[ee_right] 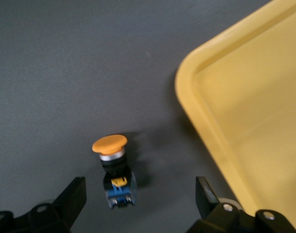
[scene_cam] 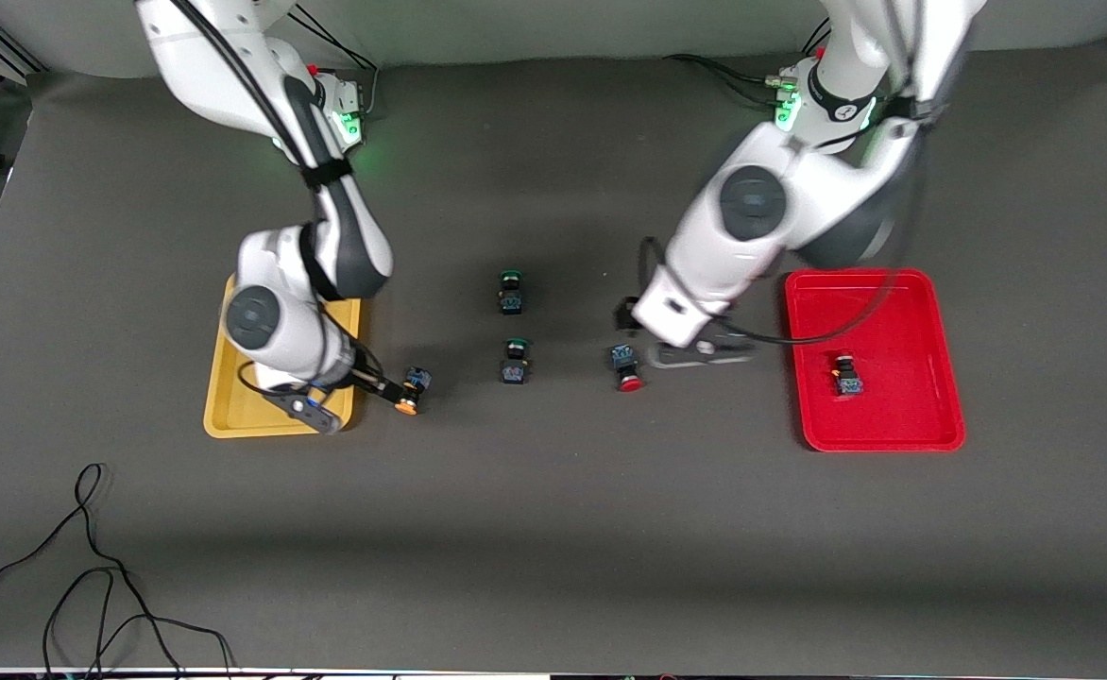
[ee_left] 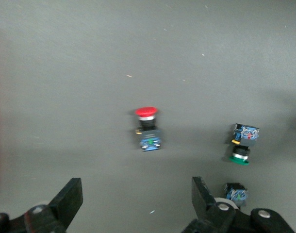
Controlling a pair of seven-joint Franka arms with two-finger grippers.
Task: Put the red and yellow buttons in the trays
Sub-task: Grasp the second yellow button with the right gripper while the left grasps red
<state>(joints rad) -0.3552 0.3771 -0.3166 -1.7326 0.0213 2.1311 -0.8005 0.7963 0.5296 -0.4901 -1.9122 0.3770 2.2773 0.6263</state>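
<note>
Beside the yellow tray, the right gripper hangs with jaws open over an orange-capped button on the counter. Near the red tray, which holds one button, the left gripper hovers with jaws spread over a red-capped button.

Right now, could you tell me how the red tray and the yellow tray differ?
The red tray holds one button switch; in the yellow tray none shows, though the right arm covers much of it. The red tray lies toward the left arm's end, the yellow toward the right arm's. Both are shallow, round-cornered rectangles.
</note>
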